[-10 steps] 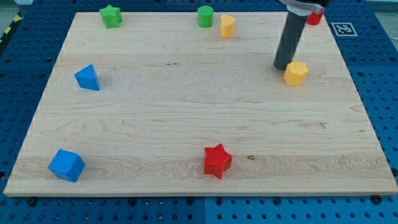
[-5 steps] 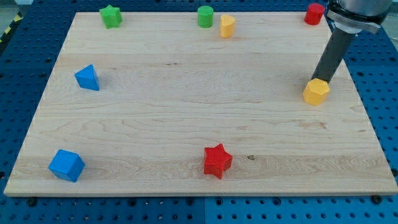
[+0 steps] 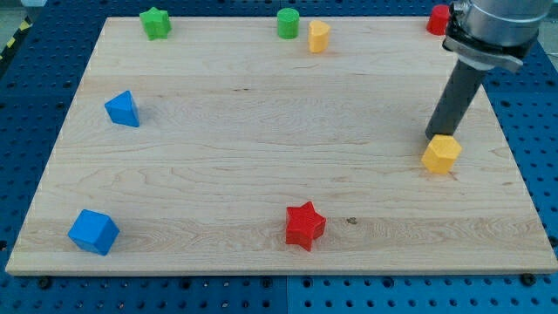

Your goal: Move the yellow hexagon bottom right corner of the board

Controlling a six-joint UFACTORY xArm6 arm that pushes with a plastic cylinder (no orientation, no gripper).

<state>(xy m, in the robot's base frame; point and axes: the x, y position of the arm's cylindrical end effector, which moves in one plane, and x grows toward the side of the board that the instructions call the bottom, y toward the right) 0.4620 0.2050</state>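
The small yellow hexagon block (image 3: 442,153) had slid from beside to just below my tip (image 3: 435,136), the jawless rod end effector pressing its upper edge, nearer the wooden desk's (image 3: 261,174) bottom right corner yet well short.

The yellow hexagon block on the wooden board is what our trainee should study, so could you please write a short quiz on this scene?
1. True or false: my tip stands at the upper left edge of the yellow hexagon block.
2. Which block lies nearest the view's bottom left corner of the wooden board? A) red star block B) blue cube block C) green cylinder block
3. Fill in: the blue triangular block lies near the view's ____ edge.

Key: 1 true; 2 B; 3 left.
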